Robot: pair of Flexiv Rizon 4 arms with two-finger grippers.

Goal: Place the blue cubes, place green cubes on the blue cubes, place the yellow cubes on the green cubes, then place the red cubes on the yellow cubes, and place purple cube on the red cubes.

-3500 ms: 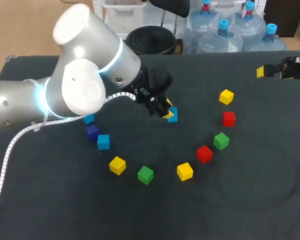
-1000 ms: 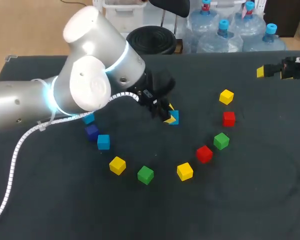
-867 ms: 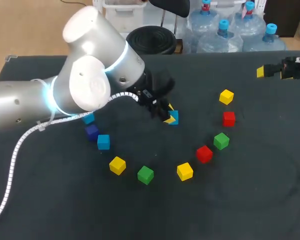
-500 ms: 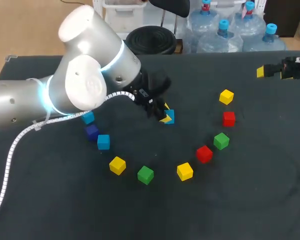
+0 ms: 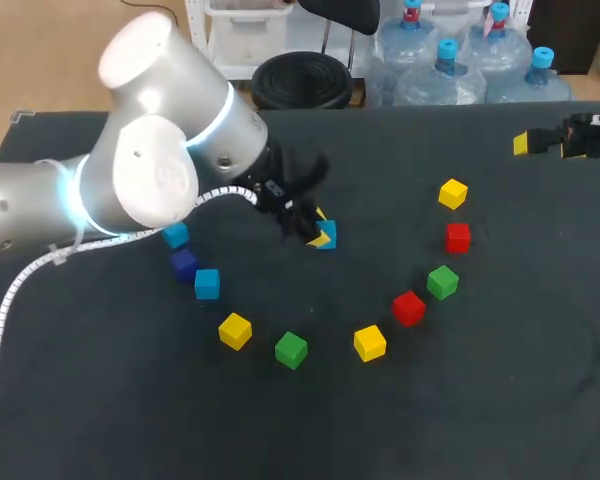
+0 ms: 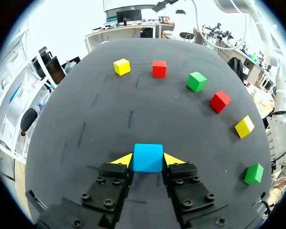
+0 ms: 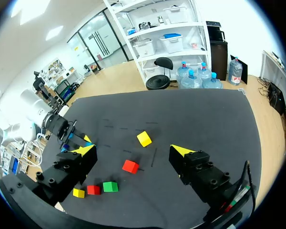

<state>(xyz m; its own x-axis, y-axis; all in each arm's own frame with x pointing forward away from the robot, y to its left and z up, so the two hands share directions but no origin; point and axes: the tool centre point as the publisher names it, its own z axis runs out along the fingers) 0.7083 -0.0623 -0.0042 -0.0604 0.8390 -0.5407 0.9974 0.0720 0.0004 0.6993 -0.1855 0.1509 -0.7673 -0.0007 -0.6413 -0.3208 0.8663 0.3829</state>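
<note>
Table (image 5: 500, 400): dark cloth top, is carrying all the cubes, none stacked.
Left arm (image 5: 150, 170): is coming in from the left side and reaching to the table's middle, with a white cable (image 5: 20, 290) trailing off it.
Right arm (image 5: 592, 135): is hanging over the far right edge, well apart from every cube.
Left gripper (image 5: 322, 230): is pinching the blue cube (image 5: 328, 236) from two sides, a yellow tip on each side face; the same grip is showing in the left wrist view, gripper (image 6: 148, 160), cube (image 6: 148, 156). Cannot tell if the cube is touching the cloth.
Right gripper (image 7: 133, 151): fingers are standing spread wide, nothing between them.
Loose cubes: are lying in an open arc around the near side of the held cube.
Arc, left end: second blue cube (image 5: 176, 236) partly under the cable, purple cube (image 5: 185, 264) just beside it, third blue cube (image 5: 207, 284) next.
Arc, near side: first yellow cube (image 5: 235, 330), first green cube (image 5: 291, 350), second yellow cube (image 5: 370, 343).
Arc, right end: first red cube (image 5: 408, 307), second green cube (image 5: 442, 282) near it, second red cube (image 5: 458, 238), third yellow cube (image 5: 453, 193) farthest back.
</note>
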